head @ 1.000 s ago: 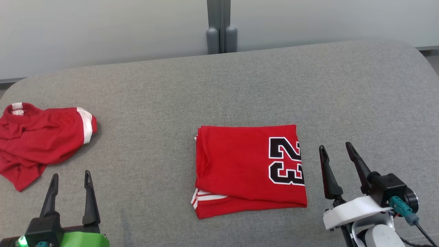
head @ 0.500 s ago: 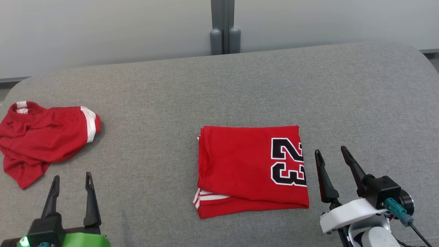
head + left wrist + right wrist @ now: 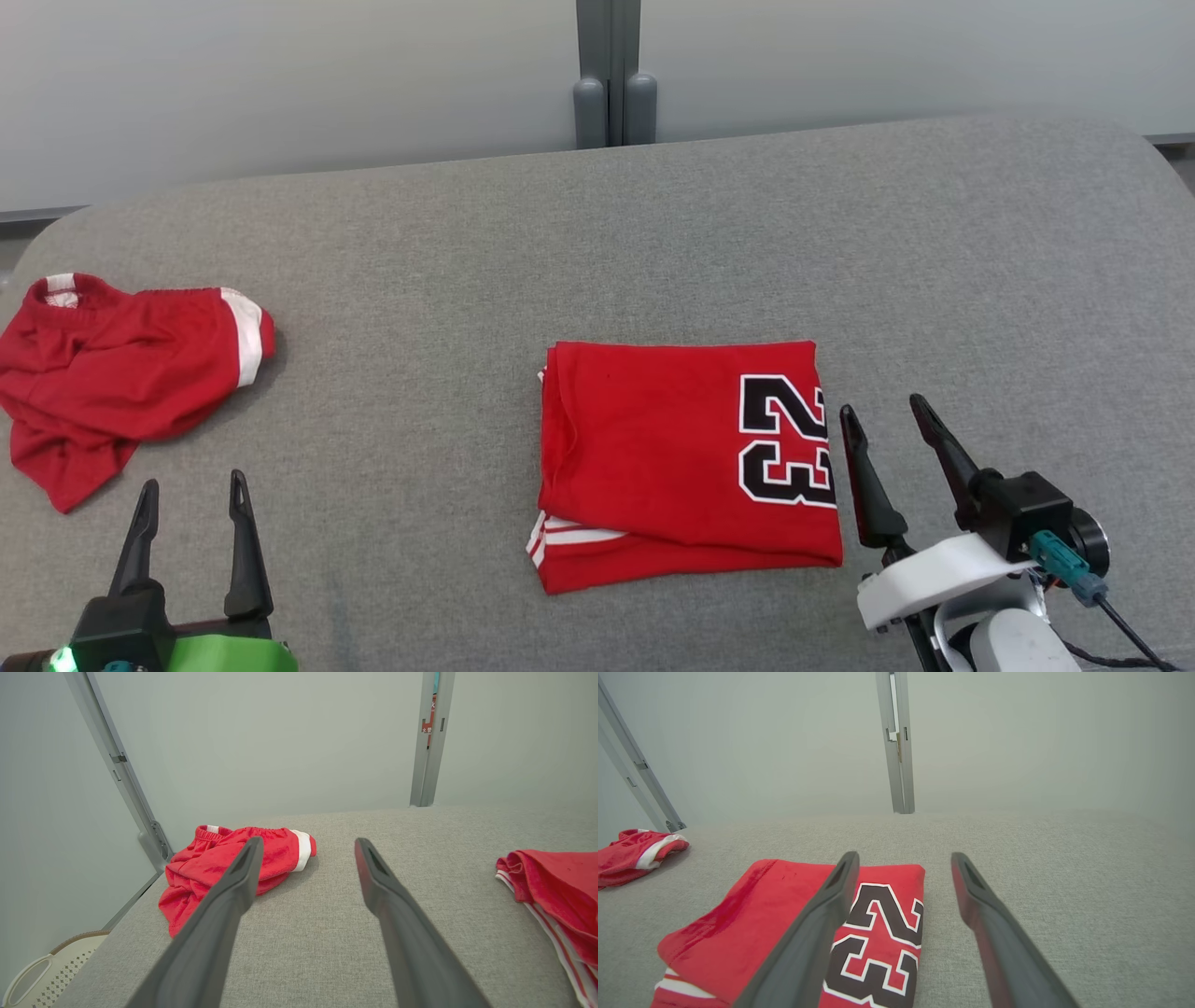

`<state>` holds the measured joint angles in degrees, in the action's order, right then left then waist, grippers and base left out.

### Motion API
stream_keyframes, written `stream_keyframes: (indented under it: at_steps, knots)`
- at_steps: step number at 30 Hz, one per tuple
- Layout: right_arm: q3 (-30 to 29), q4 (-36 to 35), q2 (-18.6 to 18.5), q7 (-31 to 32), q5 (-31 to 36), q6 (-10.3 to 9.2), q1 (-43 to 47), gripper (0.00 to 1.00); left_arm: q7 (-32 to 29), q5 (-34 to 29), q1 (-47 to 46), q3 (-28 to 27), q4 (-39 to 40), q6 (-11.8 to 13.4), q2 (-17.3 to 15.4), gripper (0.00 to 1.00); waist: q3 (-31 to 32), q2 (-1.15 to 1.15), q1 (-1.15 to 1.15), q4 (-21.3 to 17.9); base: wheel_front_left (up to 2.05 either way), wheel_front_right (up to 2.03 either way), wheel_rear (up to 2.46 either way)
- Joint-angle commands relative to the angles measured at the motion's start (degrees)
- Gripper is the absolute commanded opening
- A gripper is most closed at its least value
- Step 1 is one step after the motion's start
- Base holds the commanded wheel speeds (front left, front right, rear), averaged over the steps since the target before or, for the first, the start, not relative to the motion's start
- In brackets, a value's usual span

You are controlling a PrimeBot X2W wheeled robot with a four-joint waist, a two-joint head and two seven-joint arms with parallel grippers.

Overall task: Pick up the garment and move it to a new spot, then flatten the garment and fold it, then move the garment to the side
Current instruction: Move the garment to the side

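Observation:
A folded red garment (image 3: 672, 457) with a black "23" lies in the middle of the grey surface; the right wrist view shows it as garment (image 3: 756, 919), and its edge shows as garment (image 3: 560, 891) in the left wrist view. My right gripper (image 3: 882, 415) stands open just to its right, left fingertip near the folded edge, nothing between the fingers. At the lower left my left gripper (image 3: 191, 490) is open and empty, well apart from the folded garment.
Crumpled red shorts (image 3: 112, 373) with white trim lie at the far left, also shorts (image 3: 233, 863). The grey padded surface (image 3: 597, 243) has rounded far corners. A grey post (image 3: 614, 75) rises behind it. A white perforated basket (image 3: 42, 970) sits below the left edge.
My right gripper has shifted left, closer to the folded garment's right edge. The camera moved slightly between the earliest frame and now. The left gripper has stayed put.

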<state>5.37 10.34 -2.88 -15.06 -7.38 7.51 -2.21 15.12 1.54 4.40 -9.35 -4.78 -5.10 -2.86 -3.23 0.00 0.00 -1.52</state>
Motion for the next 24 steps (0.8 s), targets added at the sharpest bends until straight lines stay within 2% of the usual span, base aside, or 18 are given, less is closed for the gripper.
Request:
stream_keyframes:
  at_steps: [1,8,14,24]
  knots:
    - [0.4,0.2,0.0,-0.1,0.4,-0.04,-1.4,1.00,0.0,0.2,0.5,-0.2,0.1,-0.2,-0.2,1.00,-0.2,0.00,0.00,0.0,0.00,0.00,0.00]
    - [2.1,4.7,-0.4,-0.1,1.6,-0.04,-8.0,1.00,0.0,0.2,-1.0,0.2,0.4,-0.3,-0.2,1.00,-1.6,0.00,0.00,0.1,0.00,0.00,0.00]
    - [2.2,14.2,-1.0,0.3,1.0,-0.04,-13.5,1.00,0.0,0.2,-2.7,1.1,0.0,-0.6,-0.1,1.00,-3.2,0.00,0.00,1.5,0.00,0.00,0.00]
    - [2.6,27.7,-0.9,0.7,-1.4,-0.04,-16.2,1.00,0.0,0.5,-3.5,1.1,-0.1,-0.7,-0.1,1.00,-4.8,0.00,0.00,2.3,0.00,0.00,0.00]
